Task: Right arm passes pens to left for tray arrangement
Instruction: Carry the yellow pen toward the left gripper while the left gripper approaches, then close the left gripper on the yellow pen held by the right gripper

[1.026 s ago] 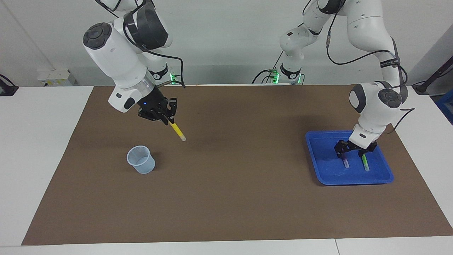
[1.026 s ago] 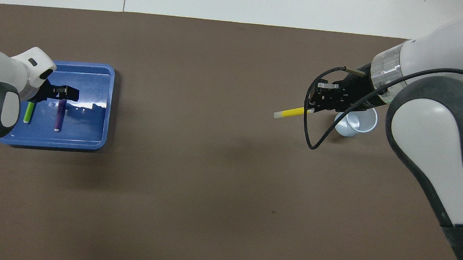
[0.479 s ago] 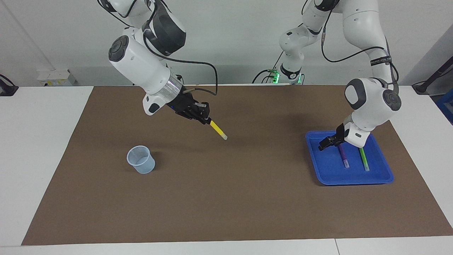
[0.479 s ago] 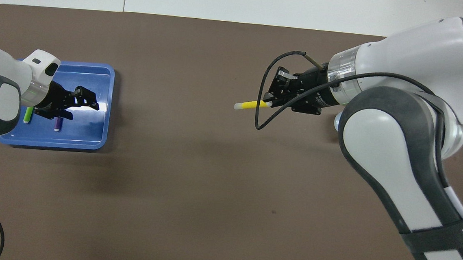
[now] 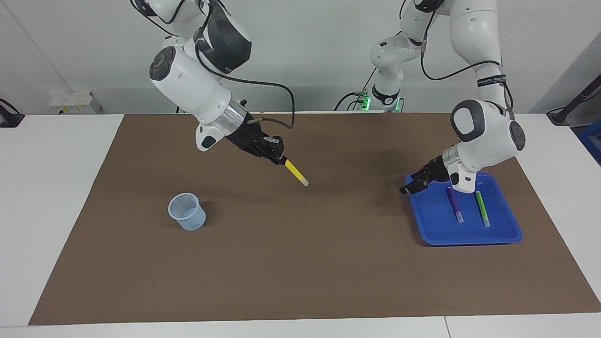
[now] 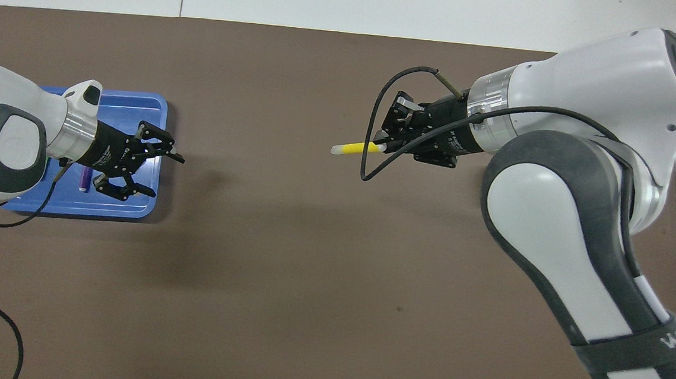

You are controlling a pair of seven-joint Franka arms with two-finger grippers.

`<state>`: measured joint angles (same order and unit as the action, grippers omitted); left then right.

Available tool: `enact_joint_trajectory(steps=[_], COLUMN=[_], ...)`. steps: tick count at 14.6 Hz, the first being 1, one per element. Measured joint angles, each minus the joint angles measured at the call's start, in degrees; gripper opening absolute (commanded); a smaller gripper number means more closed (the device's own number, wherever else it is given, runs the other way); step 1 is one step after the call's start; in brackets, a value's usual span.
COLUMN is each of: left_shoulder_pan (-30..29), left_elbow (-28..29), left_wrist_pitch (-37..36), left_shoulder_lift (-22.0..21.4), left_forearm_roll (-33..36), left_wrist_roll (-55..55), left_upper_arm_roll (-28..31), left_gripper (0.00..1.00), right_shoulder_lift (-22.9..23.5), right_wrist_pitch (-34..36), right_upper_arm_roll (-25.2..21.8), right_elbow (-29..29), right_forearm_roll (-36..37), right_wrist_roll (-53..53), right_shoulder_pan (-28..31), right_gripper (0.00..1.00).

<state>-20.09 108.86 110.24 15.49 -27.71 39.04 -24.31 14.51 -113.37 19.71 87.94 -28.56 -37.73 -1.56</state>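
One camera sits high across the desk (image 5: 300, 281), facing the robots. The other looks steeply down from above them (half a turn apart). Only the facing one shows the whole brown mat (image 6: 285, 257).

Green pen (image 5: 482, 209) hidden under the left arm in the overhead view; purple pen (image 6: 85, 177) showing there only at one end. Cup (image 5: 187, 211) covered entirely by the right arm from overhead. Tray (image 6: 151, 118) partly masked by the left wrist. Gripped end of the yellow pen (image 6: 357, 148) buried in the right gripper (image 6: 386, 147). Both arms cut off by picture edges.
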Motion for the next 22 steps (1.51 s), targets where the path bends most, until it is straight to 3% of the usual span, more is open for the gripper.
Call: enact_joint_trajectory(steps=[6,14,22], left_shoulder_pan=[5.7,8.1,10.4], left_elbow=[0.1,0.1,0.0], left_wrist_pitch=[-0.9,-0.2,7.7], left_shoulder_lift=[-0.5,-1.1,-1.6], left_forearm_roll=[-15.4,-32.7,-35.7], left_wrist_roll=[19.4,29.9,37.3], left_upper_arm_roll=[-0.3,-2.3,-5.6], left_gripper=[0.91,0.79,0.79], right_shoulder_lift=[0.0,1.8,1.9], right_wrist_pitch=[-3.2,-6.9,-7.0], right_upper_arm_roll=[0.0,0.1,0.1], right_elbow=[0.0,0.0,0.0], right_forearm_roll=[0.0,0.0,0.0], right_wrist_roll=[-6.0,-8.3,-8.3], right_shoulder_pan=[-2.5,-5.9,-6.4], right_gripper=[0.00,0.00,0.00])
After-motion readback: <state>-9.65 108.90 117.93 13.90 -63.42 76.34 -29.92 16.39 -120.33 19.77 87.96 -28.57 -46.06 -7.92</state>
